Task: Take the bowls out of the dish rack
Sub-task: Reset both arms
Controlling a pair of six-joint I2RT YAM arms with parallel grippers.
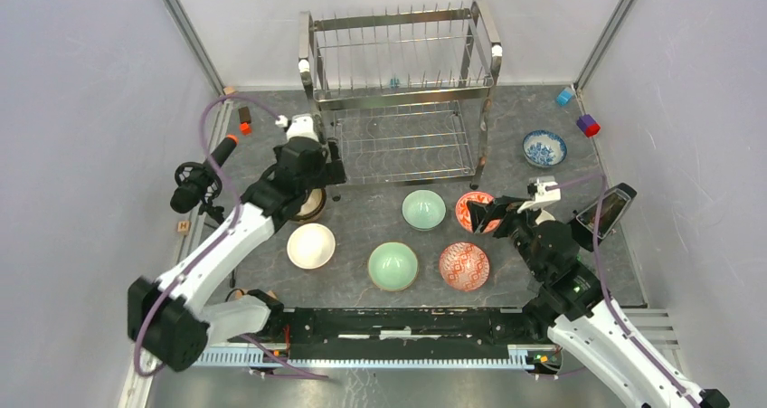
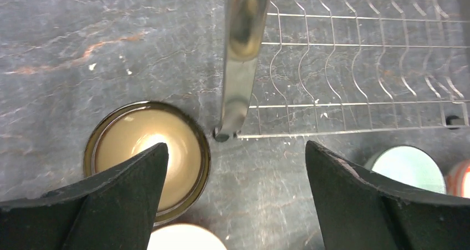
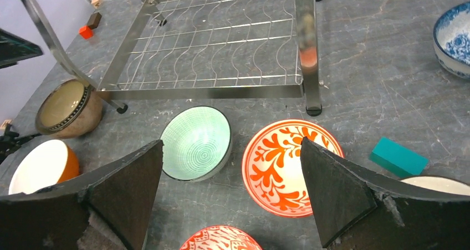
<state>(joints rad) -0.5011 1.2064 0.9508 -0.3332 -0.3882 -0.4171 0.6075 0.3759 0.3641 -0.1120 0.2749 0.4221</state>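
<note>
The left tool (image 2: 235, 146) gapes above the brown bowl (image 2: 138, 133); right tool (image 3: 231, 143) gapes too.

Counter (image 1: 371, 216): a dark grey, slate-like surface with pale marbling. The left wrist view (image 2: 83, 17) shows rust-brown veins running across it.
Back wall (image 1: 253, 19): plain white, rising straight from the counter's far edge.
Left wall (image 1: 81, 82): a smooth, pale panel with a faint lavender tint, closing in the counter's left side.
Right wall (image 1: 696, 82): the same pale panel, closing in the right side.
Corner posts: a slim metal strut stands at each back corner, left (image 1: 185, 28) and right (image 1: 614, 28), where the side panels meet the back wall.
Near strip (image 1: 407, 392): a smooth grey band beyond the counter's near edge.
Light: bright and even from above, with soft, short shadows on the counter.
Windows: not in view.
</note>
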